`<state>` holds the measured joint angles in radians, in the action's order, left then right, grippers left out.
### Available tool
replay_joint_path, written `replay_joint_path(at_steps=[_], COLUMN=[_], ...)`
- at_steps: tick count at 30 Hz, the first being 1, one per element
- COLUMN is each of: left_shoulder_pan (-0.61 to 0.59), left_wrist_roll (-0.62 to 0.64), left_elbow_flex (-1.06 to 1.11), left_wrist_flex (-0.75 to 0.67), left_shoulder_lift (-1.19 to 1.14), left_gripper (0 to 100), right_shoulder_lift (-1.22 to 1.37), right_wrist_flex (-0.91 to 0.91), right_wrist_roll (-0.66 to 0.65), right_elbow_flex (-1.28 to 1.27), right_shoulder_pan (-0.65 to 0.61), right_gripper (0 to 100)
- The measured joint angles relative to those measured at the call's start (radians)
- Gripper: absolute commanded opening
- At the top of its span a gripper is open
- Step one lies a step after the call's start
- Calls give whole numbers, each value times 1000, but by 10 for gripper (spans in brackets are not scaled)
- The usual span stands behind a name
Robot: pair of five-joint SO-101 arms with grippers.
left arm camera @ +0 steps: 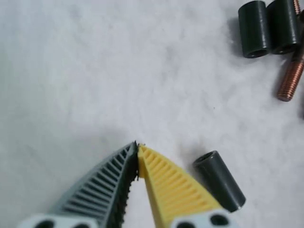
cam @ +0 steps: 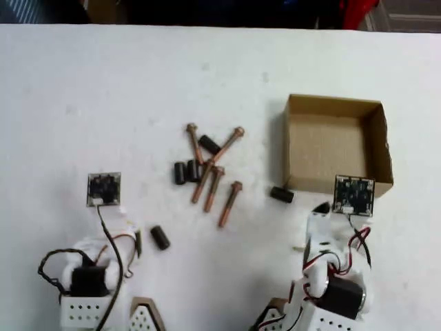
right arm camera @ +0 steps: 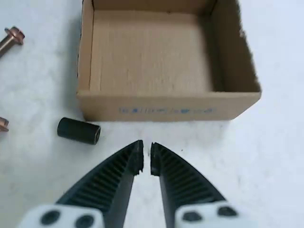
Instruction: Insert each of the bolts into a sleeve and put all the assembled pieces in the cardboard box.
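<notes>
The left pincer (left arm camera: 137, 148) is pinched closed on nothing, a sleeve (left arm camera: 219, 180) lying just beside it. The right pincer (right arm camera: 146, 156) is empty and all but closed, the cardboard box (right arm camera: 166, 111) just ahead, a second sleeve (right arm camera: 79, 130) near

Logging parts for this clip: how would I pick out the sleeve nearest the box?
Find the cardboard box by the right arm. Off its near corner toward the bolts lies a black sleeve on its side. It touches no bolt, and the other lone sleeve is by the left arm.
</notes>
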<state>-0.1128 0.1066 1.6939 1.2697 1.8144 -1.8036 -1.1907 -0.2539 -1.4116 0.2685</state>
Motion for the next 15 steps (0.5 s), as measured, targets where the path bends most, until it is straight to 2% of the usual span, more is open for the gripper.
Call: replay_joint_path(at_steps=[5,15], left_shoulder_pan=[0,0], left_wrist_roll=[0,0], left_elbow_flex=[0,0], left_wrist_flex=[0,0], left_shoulder_lift=[0,0], left_gripper=[24,24], right_shoulder_lift=[0,-2], right_wrist_flex=[8,-126], right_wrist_roll=[-23,-26], right_elbow_flex=[72,247], right_shoulder_pan=[9,8], right_gripper=[18,19])
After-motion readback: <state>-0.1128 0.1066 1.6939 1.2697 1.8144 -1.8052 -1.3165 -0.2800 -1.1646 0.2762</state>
